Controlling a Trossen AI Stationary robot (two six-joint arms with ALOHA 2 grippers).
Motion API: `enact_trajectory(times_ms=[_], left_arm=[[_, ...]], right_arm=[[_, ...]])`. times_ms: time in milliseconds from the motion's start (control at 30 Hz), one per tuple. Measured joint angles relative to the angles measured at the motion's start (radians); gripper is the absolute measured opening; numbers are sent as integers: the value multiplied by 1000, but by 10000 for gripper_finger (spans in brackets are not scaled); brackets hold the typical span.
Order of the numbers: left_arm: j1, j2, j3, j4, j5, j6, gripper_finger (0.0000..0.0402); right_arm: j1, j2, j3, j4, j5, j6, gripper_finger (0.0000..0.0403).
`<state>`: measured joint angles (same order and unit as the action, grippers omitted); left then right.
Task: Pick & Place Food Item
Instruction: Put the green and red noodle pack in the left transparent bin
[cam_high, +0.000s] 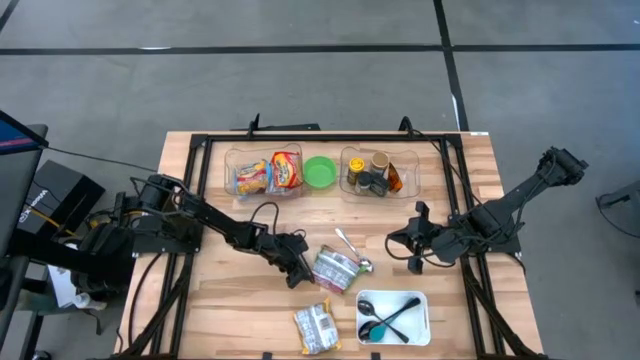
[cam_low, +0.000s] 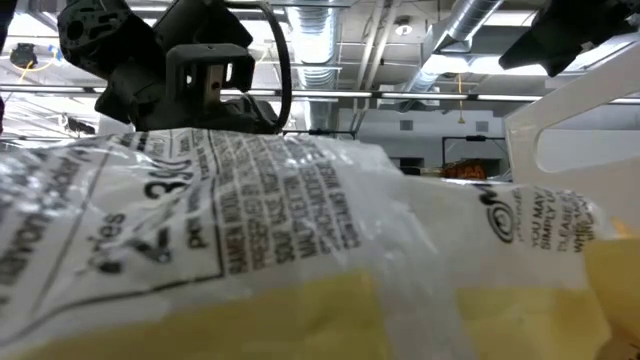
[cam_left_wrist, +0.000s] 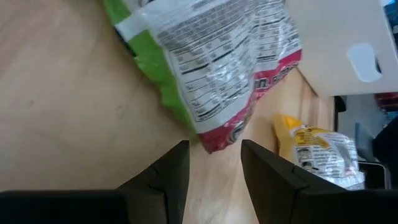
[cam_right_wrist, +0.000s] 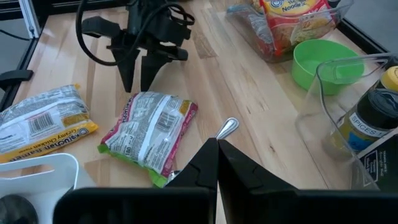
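A green and pink food packet (cam_high: 335, 268) lies flat on the wooden table; it also shows in the left wrist view (cam_left_wrist: 211, 68) and the right wrist view (cam_right_wrist: 149, 134). My left gripper (cam_high: 297, 268) is open, low over the table. Its fingertips (cam_left_wrist: 214, 149) stand on either side of the packet's pink end without touching it. A yellow packet (cam_high: 317, 327) lies near the front edge and fills the low view (cam_low: 300, 250). My right gripper (cam_high: 408, 250) is shut and empty, to the right of the packet (cam_right_wrist: 217, 146).
A white tray (cam_high: 420, 300) with black spoons sits at the front right. A metal spoon (cam_high: 350, 245) lies just beyond the packet. At the back stand a clear bin of noodle packets (cam_high: 265, 172), a green bowl (cam_high: 320, 171) and a clear bin of spice jars (cam_high: 378, 172).
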<state>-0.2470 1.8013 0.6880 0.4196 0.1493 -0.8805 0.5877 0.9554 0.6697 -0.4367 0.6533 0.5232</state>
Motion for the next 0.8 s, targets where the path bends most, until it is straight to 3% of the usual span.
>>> enact_trajectory(times_ms=[800], left_arm=[[6,57,3,150,40,2,140]], right_arm=[[0,0,0,4,-2,0,1]])
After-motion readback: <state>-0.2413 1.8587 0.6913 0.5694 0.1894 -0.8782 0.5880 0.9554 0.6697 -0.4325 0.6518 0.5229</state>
